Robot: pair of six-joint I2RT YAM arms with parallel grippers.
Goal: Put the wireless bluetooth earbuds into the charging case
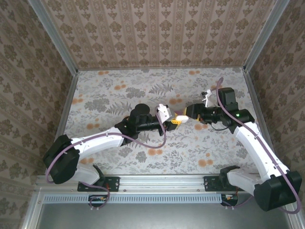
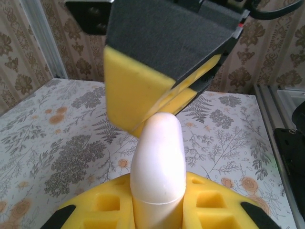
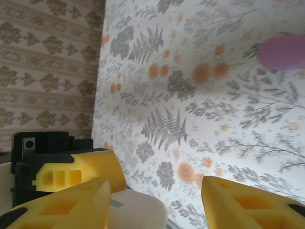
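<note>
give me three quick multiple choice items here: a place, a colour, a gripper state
1. Where do the left gripper and right gripper meet? A far left corner B above the middle of the table C by the arm bases
2. Colour of the charging case in the left gripper? A black B green C white
3. The right gripper is A open B shut empty C shut on a bud
Key: 1 B, they face mid-table; 2 C, the held case is white; 3 A, its fingers stand apart.

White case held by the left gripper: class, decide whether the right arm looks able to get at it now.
Probably yes: the left gripper holds the white case up off the table, and the right gripper, jaws open, sits at its tip with nothing between.
</note>
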